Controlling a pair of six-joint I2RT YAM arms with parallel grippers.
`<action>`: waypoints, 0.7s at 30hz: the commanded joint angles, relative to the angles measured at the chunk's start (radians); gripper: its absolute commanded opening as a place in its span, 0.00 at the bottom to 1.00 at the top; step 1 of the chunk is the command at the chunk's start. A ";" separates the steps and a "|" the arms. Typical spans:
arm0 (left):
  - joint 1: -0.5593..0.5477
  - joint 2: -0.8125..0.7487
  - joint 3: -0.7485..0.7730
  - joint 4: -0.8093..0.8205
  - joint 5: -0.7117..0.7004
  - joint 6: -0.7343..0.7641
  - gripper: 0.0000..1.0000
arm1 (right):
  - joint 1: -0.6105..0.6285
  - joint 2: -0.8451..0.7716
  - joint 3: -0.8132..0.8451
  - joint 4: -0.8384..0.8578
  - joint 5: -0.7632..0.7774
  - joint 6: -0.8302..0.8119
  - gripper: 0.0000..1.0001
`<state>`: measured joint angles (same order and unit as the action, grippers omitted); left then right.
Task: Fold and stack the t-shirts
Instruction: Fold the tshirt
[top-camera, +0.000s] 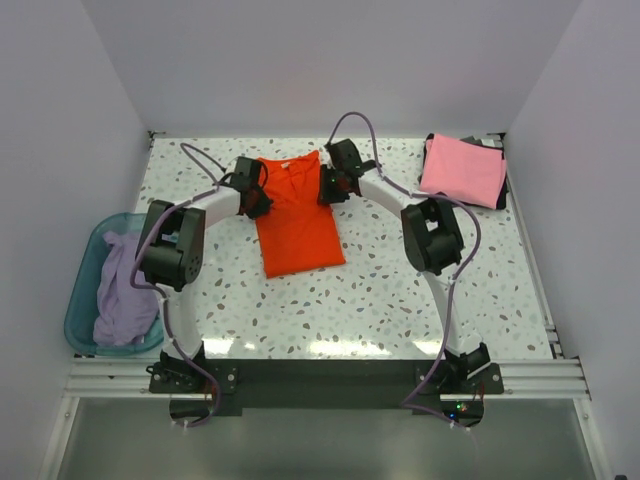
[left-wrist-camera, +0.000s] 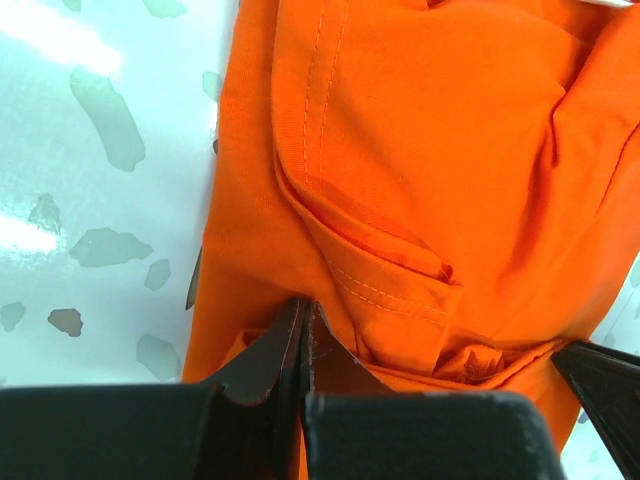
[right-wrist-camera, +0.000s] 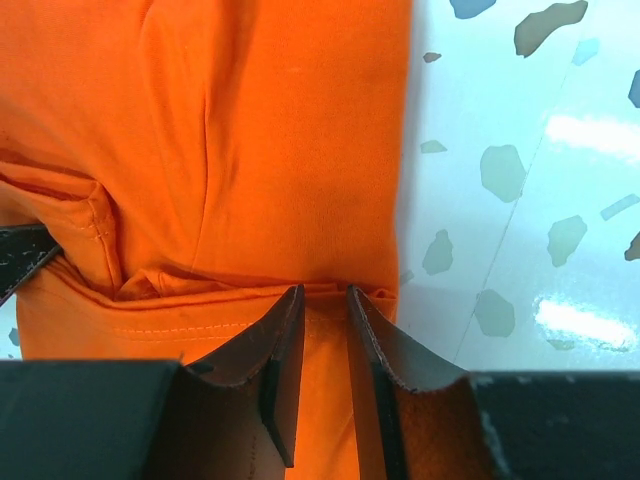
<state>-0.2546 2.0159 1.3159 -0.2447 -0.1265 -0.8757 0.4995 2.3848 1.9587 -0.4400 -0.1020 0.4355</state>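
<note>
The orange-red t-shirt (top-camera: 298, 215) lies flat near the middle of the table (top-camera: 400, 300), a little toward 12 o'clock. It is already narrowed into a long strip, sleeves tucked in, with its collar end at 12 o'clock and its hem end at 6 o'clock.

The left gripper (top-camera: 260, 198) sits at the strip's left edge, partway down from the collar end. In its wrist view the fingers are pressed together with orange cloth nipped between them. The right gripper (top-camera: 330, 188) is at the right edge, also partway down; its fingers stand a narrow slit apart, and the cloth's stitched edge lies in that slit, not yet gripped. Placing the grippers at both long edges looks like preparation for carrying the collar end toward 6 o'clock, keeping the fold line straight and square.

The pink t-shirt (top-camera: 463, 170) is already a folded rectangle at 2 o'clock, probably the base of the stack. The lavender t-shirt (top-camera: 122, 290) is crumpled in the teal basin (top-camera: 80, 300) at 8 o'clock, not yet started.

Count: three shirts, one per colour; one basin; two grippers, both on the orange one.
</note>
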 joint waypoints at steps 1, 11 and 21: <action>0.028 0.007 -0.027 0.008 0.017 0.001 0.03 | -0.016 0.010 -0.006 0.012 -0.039 0.012 0.28; 0.037 -0.134 0.049 0.059 0.077 0.115 0.21 | -0.015 -0.111 -0.268 0.109 -0.045 0.026 0.28; -0.069 -0.307 -0.159 0.061 0.007 0.081 0.33 | -0.016 -0.177 -0.420 0.162 -0.044 0.022 0.29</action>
<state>-0.2512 1.7821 1.2690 -0.2012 -0.0734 -0.7918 0.4862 2.2333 1.6306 -0.2184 -0.1608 0.4614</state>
